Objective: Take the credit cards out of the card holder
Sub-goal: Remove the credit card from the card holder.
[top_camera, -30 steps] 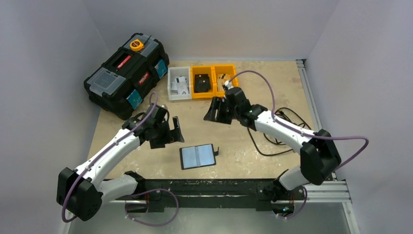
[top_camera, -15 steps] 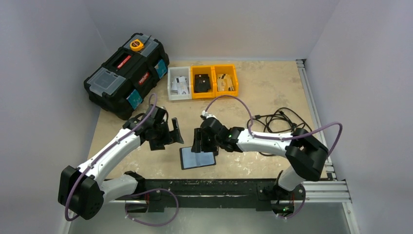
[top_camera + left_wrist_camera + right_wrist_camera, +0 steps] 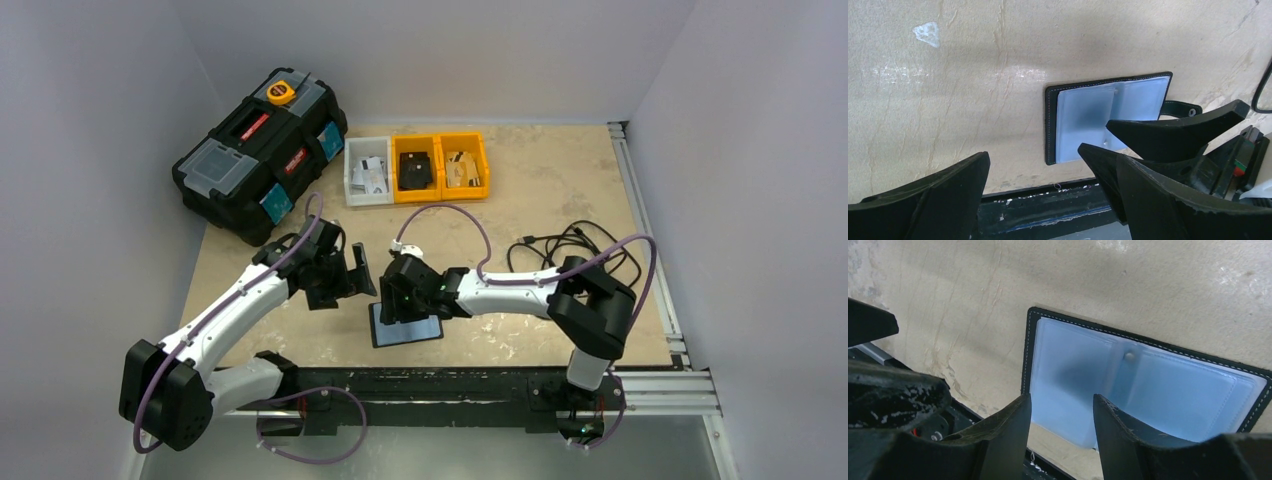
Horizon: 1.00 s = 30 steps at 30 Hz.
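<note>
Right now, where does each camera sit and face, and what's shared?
Top external: above and behind the bases, facing down the table; left arm and right arm show.
Left wrist: on the left arm, facing down at the card holder; left claw and right claw show.
Right wrist: on the right arm, facing down at the card holder; own fingers show.
Shared: all three show the card holder.

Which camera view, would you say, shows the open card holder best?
The right wrist view: the card holder appears largest, with stitching and pale sleeves plain. The left wrist view shows its outline and snap tab, partly behind the right gripper. The top view shows it small, half covered.
</note>
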{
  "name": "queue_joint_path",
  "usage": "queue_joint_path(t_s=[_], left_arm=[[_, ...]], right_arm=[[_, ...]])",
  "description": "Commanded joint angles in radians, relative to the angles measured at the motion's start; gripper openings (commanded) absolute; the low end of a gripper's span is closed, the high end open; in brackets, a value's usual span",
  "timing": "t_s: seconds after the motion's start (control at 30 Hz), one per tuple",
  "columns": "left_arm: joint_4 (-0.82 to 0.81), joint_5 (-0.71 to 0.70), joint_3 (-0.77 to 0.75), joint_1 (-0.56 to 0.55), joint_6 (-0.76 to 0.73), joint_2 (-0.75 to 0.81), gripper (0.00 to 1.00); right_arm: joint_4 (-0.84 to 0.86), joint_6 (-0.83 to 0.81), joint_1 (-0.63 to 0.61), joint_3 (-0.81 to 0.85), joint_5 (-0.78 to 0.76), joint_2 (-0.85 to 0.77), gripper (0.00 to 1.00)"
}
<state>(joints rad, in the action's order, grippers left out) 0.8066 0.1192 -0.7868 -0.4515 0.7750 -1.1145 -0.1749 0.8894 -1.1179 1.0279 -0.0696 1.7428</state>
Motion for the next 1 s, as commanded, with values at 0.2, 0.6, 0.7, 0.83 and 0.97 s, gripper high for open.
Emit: queue_joint_path(t_s=[0.2, 0.6, 0.7, 0.83, 0.97], left_arm=[[-0.012, 0.015, 0.015, 0.011, 0.01, 0.015, 0.98], [-0.037, 0.038, 0.036, 0.01, 0.011, 0.011, 0.98], [-0.048, 0.051, 0.049, 0.009, 0.01, 0.009, 0.98], [-0.069, 0.074, 0.067, 0.008, 0.011, 0.0, 0.95], [-0.107, 0.122, 0.095, 0.006, 0.022, -0.019, 0.83]], right_arm=[[-0.086, -0.002, -0.012, 0.074, -0.074, 0.063, 0.47], [-0.079, 0.001, -0.01, 0.065, 0.007, 0.153, 0.38], [-0.063, 0.004, -0.007, 0.042, 0.021, 0.167, 0.3], [-0.001, 0.025, 0.013, -0.015, 0.065, 0.17, 0.21], [0.058, 0.036, 0.036, -0.069, 0.109, 0.17, 0.15]])
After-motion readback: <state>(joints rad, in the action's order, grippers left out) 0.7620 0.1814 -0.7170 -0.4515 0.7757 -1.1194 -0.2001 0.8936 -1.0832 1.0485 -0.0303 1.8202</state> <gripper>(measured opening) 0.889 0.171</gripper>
